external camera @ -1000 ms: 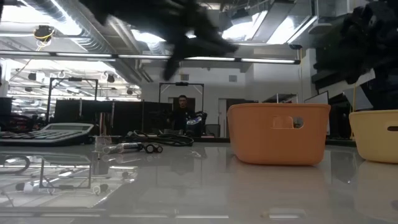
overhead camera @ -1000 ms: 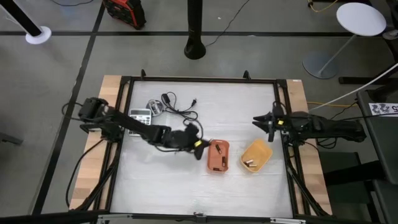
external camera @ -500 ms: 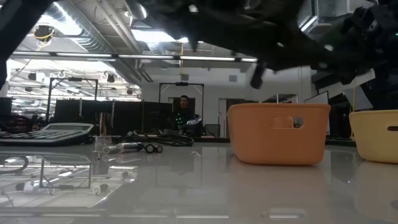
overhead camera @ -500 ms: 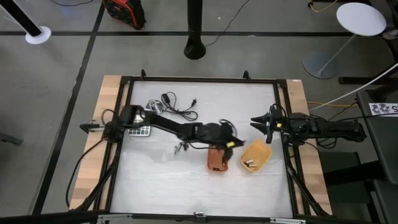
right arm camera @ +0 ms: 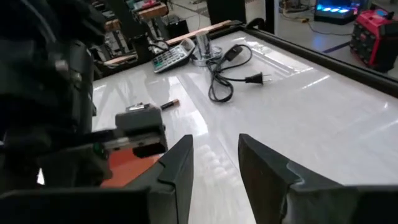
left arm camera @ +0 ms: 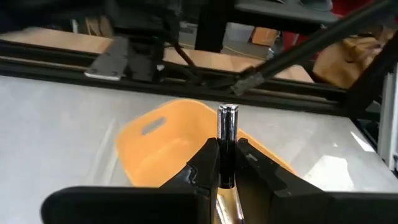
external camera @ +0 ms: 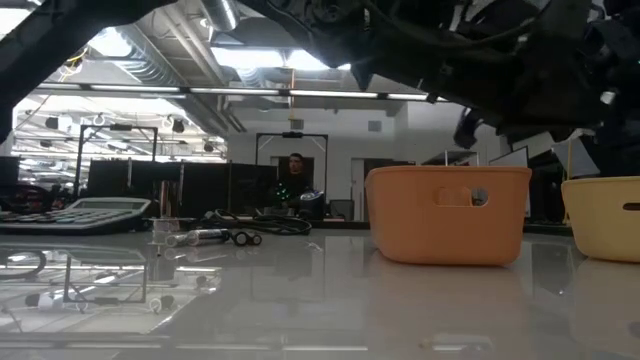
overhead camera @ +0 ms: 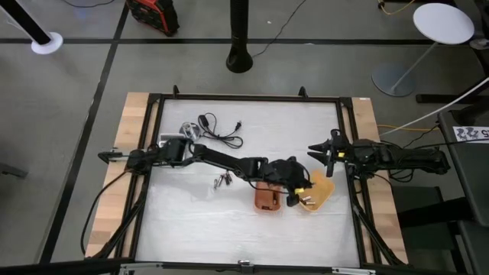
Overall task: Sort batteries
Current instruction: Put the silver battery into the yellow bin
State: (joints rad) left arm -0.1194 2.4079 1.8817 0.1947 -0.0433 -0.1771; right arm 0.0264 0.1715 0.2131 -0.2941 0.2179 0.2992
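Observation:
My left gripper [overhead camera: 293, 197] reaches across the table and hangs over the gap between the orange tray [overhead camera: 267, 195] and the yellow tray [overhead camera: 316, 189]. It is shut on a slim, dark and silvery battery [left arm camera: 227, 134], and the left wrist view shows the yellow tray [left arm camera: 168, 146] just beyond it. A few batteries [overhead camera: 221, 181] lie loose on the table, and more batteries [overhead camera: 306, 202] lie in the yellow tray. My right gripper [overhead camera: 315, 149] waits open at the table's right edge. My left gripper pinches the battery between its two fingertips [left arm camera: 205, 155]. The fingers lie along its lower part [left arm camera: 226, 163], and its metal end [left arm camera: 227, 112] sticks out past them. The battery is lifted clear, above the yellow tray's near rim.
A black cable with a plug [overhead camera: 218, 131] and a grey calculator [external camera: 75, 214] lie toward the far left of the table. The black frame rail [overhead camera: 348, 145] runs along the right edge. In the low view the orange tray [external camera: 448, 215] stands in front of the left arm.
My left arm has swung from the table's middle toward the right, passing over the orange tray and coming down beside the yellow tray. The loose batteries it covered a second ago now show on the table.

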